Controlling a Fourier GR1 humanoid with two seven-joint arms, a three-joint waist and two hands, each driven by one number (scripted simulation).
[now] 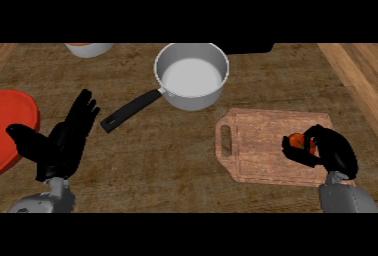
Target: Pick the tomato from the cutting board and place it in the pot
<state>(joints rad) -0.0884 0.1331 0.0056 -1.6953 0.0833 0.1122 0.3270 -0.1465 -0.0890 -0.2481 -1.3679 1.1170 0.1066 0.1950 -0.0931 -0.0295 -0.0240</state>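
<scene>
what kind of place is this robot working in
Most likely a kitchen counter: a wooden top carries a metal pot with a black handle and a cutting board, where the right hand grips a tomato.

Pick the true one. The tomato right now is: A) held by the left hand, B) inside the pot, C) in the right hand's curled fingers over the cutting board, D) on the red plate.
C: the right hand curls round the tomato above the cutting board.
</scene>
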